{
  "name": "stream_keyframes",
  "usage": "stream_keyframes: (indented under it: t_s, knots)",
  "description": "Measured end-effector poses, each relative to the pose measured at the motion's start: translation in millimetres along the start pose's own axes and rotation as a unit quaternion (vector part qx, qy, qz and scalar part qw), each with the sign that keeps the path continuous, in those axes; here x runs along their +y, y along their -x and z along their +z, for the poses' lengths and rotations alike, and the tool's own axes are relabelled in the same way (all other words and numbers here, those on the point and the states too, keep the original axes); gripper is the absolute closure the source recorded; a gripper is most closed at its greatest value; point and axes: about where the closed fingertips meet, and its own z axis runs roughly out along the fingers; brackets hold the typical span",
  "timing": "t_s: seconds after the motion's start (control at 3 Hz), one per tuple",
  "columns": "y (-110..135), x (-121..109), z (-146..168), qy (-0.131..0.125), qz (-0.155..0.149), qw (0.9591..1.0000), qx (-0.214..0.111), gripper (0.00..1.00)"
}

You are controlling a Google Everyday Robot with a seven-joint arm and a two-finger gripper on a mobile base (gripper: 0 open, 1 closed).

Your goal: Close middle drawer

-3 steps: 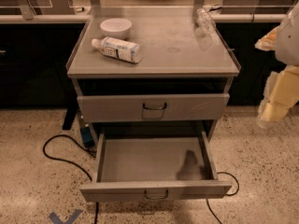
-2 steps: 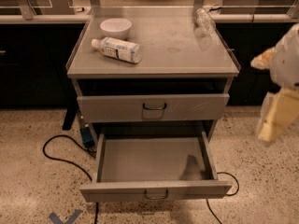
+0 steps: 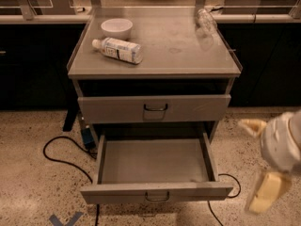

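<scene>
Gripper [image 3: 247, 166] hangs low at the right edge of the scene, over the speckled floor [image 3: 33, 192], just right of the pulled-out drawer and touching nothing. Its two cream fingers [image 3: 264, 197] appear spread well apart with nothing between them, though blur softens their outline.

At the far left, a black cable [image 3: 56, 157] loops across the floor toward the cabinet's foot, and a blue tape mark [image 3: 66, 219] sits at the near edge. On the grey cabinet top [image 3: 174, 51], a white bowl [image 3: 116, 27] stands upright near the far left corner. Just in front of it lies a white bottle [image 3: 117, 49] on its side, its cap pointing left.

Below the top, the upper drawer [image 3: 193, 108], with a taller front and a dark handle [image 3: 155, 108], is nearly pushed in. Beneath it the middle drawer [image 3: 188, 191] is pulled far out toward the near side, its flat grey tray bare and its small wire handle [image 3: 157, 197] centred on the low front panel.

At the far right corner of the top lies a clear plastic bottle [image 3: 205, 20].
</scene>
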Motion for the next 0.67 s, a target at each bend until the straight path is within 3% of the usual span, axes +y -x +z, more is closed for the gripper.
stream_keyframes:
  t_s: [0.33,0.67]
  knots:
    - [-20,54,56,0.027,-0.006,0.9996,-0.012,0.0]
    - [-35,92,83,0.062,0.004,0.9981,-0.002,0.0]
